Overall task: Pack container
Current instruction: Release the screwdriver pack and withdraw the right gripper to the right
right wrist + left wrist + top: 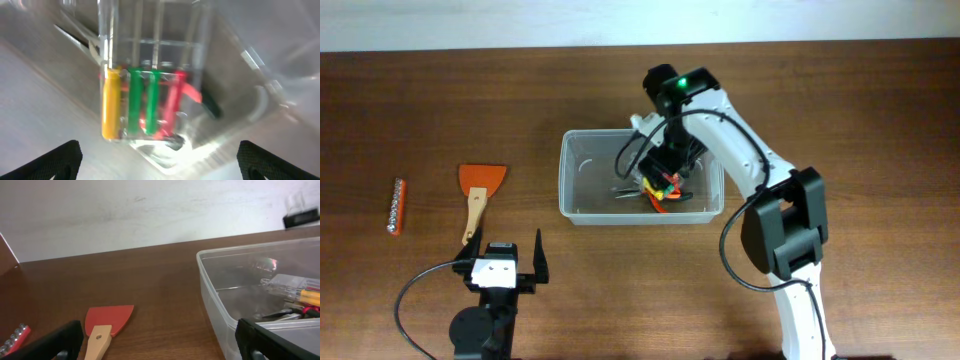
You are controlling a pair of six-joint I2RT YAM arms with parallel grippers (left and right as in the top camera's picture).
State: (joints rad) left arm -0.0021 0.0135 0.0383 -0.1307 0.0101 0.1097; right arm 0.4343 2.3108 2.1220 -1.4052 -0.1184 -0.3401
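The clear plastic container (582, 172) sits at mid-table; it also shows in the left wrist view (212, 287). Inside lie a clear case of coloured screwdrivers (665, 186), seen close in the right wrist view (142, 102), and dark pliers (625, 189). My right gripper (672, 160) hangs over the container's right half, open and empty (157, 167), just above the screwdriver case. My left gripper (505, 258) is open and empty near the front edge, with an orange scraper with a wooden handle (478, 190) just ahead of it (105, 327).
A red holder of metal bits (396, 205) lies at the far left and shows at the left wrist view's edge (14, 337). The white wall runs along the table's back edge.
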